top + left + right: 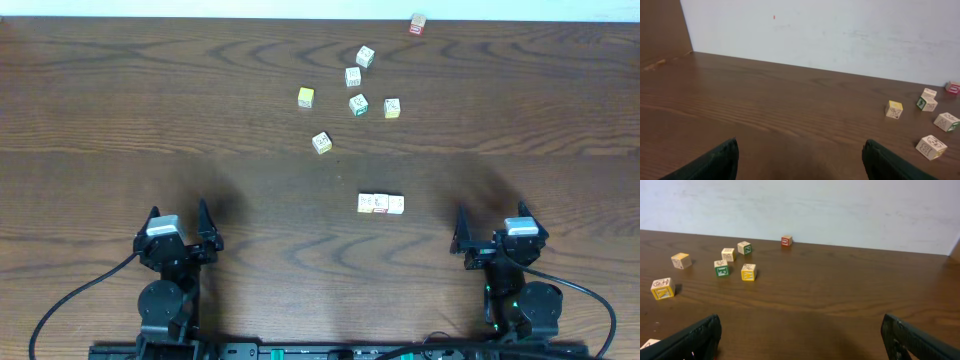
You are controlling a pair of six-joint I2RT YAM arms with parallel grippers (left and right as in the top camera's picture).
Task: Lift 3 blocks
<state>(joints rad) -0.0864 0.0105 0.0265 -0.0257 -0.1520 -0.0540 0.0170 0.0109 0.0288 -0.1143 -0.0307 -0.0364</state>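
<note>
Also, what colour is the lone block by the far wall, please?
Reddish-brown block; clearest in the right wrist view.

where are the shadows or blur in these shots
Overhead: soft shadows fall on the table ahead of the left gripper and right gripper. Left wrist: near fingers dark, little detail. Right wrist: its fingers likewise.

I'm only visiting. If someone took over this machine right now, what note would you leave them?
Grippers: the left gripper and right gripper are both open and empty, held well up at the near side.
Blocks: three side by side in a row on the table, ahead of the grippers and nearer the right one.
Done: nothing lifted yet.
Left: grasp and lift all three. Other cubes lie scattered farther back.
</note>
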